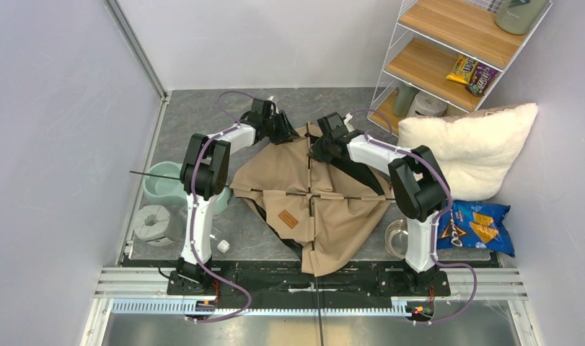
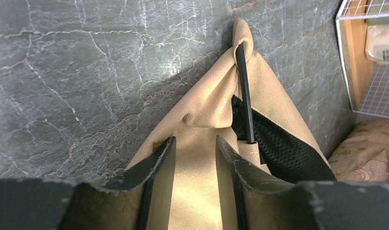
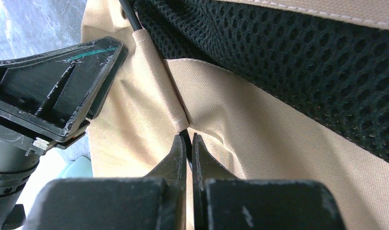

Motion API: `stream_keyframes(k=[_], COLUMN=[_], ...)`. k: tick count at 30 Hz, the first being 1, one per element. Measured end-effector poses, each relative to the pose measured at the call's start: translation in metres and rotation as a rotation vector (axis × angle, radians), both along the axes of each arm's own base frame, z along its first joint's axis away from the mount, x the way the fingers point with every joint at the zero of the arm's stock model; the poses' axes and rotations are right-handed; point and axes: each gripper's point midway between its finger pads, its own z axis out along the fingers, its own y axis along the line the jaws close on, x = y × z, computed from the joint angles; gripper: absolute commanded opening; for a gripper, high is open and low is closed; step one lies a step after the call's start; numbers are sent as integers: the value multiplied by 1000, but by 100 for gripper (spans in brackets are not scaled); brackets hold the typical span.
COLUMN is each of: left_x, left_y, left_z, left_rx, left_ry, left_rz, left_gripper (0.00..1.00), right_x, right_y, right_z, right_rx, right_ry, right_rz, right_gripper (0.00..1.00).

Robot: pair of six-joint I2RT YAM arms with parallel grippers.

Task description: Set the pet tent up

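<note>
The pet tent (image 1: 325,209) lies slumped in the middle of the floor, tan fabric with black mesh and a brown label patch. Thin black poles (image 1: 347,195) cross over it. My left gripper (image 1: 288,133) is at the tent's far left corner. In the left wrist view it (image 2: 195,140) stands open over a flat tan strip, and a pole end (image 2: 245,96) sits in the knotted corner loop just ahead. My right gripper (image 1: 319,150) is at the far middle. In its wrist view it (image 3: 188,136) is shut on a thin black pole where it leaves a fabric sleeve (image 3: 159,81).
A fluffy white pillow (image 1: 469,148) leans at the right, beside a wire shelf (image 1: 448,58) with snacks. A blue chip bag (image 1: 477,227) and a steel bowl (image 1: 396,234) lie at the near right. A green bowl (image 1: 163,184) and a grey roll (image 1: 154,222) sit at the left.
</note>
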Motion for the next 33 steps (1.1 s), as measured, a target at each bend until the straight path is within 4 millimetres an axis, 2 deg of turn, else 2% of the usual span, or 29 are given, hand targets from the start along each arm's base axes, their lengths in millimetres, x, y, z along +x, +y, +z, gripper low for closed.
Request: stream_keyframes(k=[10, 19, 25, 29, 33], left_x=[4, 24, 34, 36, 30], left_y=[5, 12, 17, 19, 20], left_z=[10, 40, 51, 48, 25], left_rx=[83, 121, 153, 184, 208], left_ry=[-88, -217, -254, -257, -211], left_rz=[-90, -131, -133, -156, -194], left_gripper=[49, 49, 49, 50, 51], right_x=[2, 2, 2, 2, 2], right_y=[6, 8, 9, 9, 8], right_z=[-7, -8, -8, -8, -8], right_rx=[26, 37, 41, 41, 42], right_ry=[4, 3, 3, 2, 3], right_rz=[45, 69, 76, 80, 79], right_gripper=[0, 0, 0, 0, 0])
